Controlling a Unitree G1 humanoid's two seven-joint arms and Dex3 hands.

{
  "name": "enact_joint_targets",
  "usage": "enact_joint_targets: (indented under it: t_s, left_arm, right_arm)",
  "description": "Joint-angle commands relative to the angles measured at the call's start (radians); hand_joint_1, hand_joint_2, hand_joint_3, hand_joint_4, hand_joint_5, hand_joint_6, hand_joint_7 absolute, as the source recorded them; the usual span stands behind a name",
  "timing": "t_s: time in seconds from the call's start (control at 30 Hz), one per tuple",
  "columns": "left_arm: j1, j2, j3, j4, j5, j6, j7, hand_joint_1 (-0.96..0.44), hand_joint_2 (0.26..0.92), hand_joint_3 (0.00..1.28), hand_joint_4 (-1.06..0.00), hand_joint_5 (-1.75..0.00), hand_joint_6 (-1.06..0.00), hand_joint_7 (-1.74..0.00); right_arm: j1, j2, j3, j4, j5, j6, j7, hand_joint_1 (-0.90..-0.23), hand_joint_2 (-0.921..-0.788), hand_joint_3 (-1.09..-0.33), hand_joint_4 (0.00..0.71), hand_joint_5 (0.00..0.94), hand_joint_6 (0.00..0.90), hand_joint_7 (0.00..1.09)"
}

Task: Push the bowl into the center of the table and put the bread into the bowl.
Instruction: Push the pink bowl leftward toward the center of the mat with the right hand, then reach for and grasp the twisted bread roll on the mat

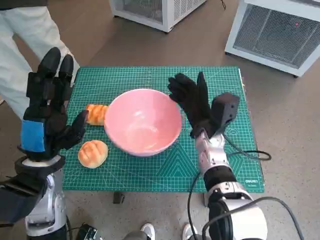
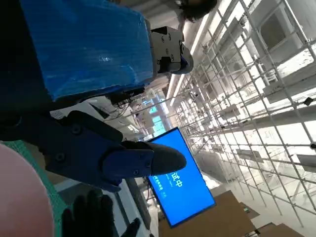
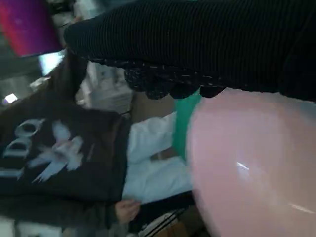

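We see bowl [image 1: 143,121] ~mid-mat; right hand [image 1: 192,100] raised open beside it. Left hand [image 1: 47,107] raised, empty, fingers apart, near two bread rolls [image 1: 93,153] beside bowl.

We are seeing two pale, silvery-white forearms built in ribbed segments. The left hand [image 1: 47,112] is showing blocky black fingers and a bright blue tape patch across its back. The right hand [image 1: 192,102] is wearing a black knitted glove, with a black boxy module at the wrist and black cables looping along the forearm.
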Motion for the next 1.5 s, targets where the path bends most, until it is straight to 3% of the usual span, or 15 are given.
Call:
enact_joint_targets:
  t_s: [0.03, 0.27, 0.47, 0.8, 1.13, 1.5]
  left_arm:
    - [-0.013, -0.004, -0.004, 0.006, 0.003, -0.003, 0.009, -0.69, 0.921, 0.43, -0.15, 0.0, 0.0, -0.4]
    - [-0.029, -0.006, -0.012, 0.027, 0.003, -0.009, 0.008, -0.69, 0.921, 0.43, -0.15, 0.0, 0.0, -0.4]
    - [-0.047, -0.005, -0.018, 0.056, 0.003, -0.02, 0.003, -0.69, 0.921, 0.43, -0.15, 0.0, 0.0, -0.39]
    - [-0.081, -0.001, -0.023, 0.108, -0.009, -0.037, -0.013, -0.71, 0.921, 0.43, -0.15, 0.0, 0.0, -0.39]
    - [-0.097, 0.003, -0.02, 0.137, -0.025, -0.047, -0.034, -0.72, 0.921, 0.43, -0.15, 0.0, 0.0, -0.42]
    - [-0.099, 0.007, -0.014, 0.144, -0.042, -0.056, -0.055, -0.71, 0.921, 0.43, -0.15, 0.0, 0.0, -0.42]
  right_arm:
    - [-0.015, -0.027, -0.003, -0.012, 0.013, -0.059, 0.053, -0.678, -0.921, -0.839, 0.2, 0.011, 0.091, 0.47]
    - [-0.026, -0.06, 0.004, -0.044, 0.027, -0.164, 0.144, -0.711, -0.921, -0.816, 0.164, 0.001, 0.013, 0.56]
    - [-0.03, -0.084, 0.011, -0.084, 0.044, -0.246, 0.219, -0.729, -0.921, -0.81, 0.163, 0.004, 0.0, 0.58]
    - [-0.025, -0.099, 0.031, -0.15, 0.059, -0.364, 0.263, -0.739, -0.921, -0.834, 0.181, 0.013, -0.001, 0.61]
    - [-0.014, -0.107, 0.038, -0.19, 0.11, -0.394, 0.321, -0.736, -0.921, -0.849, 0.184, 0.013, -0.001, 0.65]
    - [-0.005, -0.114, 0.046, -0.224, 0.146, -0.396, 0.349, -0.702, -0.921, -0.884, 0.181, 0.011, -0.001, 0.64]
